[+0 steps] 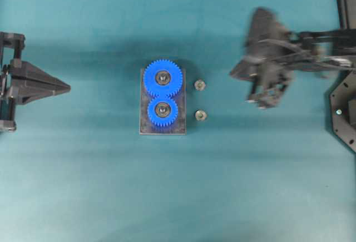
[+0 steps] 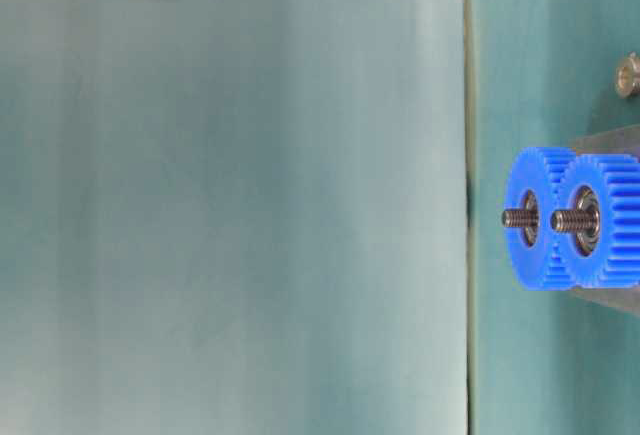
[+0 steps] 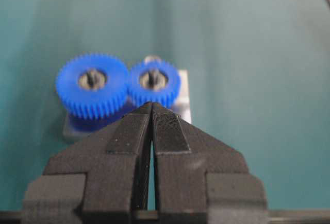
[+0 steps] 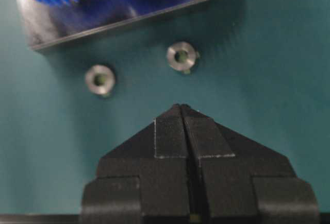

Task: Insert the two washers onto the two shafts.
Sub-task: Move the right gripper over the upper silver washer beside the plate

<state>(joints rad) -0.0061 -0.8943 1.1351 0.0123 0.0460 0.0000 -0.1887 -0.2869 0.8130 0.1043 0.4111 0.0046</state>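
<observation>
Here, both grippers are closed and empty over the teal table (image 1: 83, 197).

The right gripper (image 4: 181, 106) hangs blurred toward the table's right edge, fingers pressed together on nothing; the left gripper (image 3: 151, 104), near the left edge, is likewise pinched shut. Mid-table sits a plate (image 1: 146, 126) with two blue gears (image 1: 163, 79) on threaded shafts (image 2: 518, 219). Two washers (image 1: 199, 85) lie flat on the table just beside the plate's right edge.
</observation>
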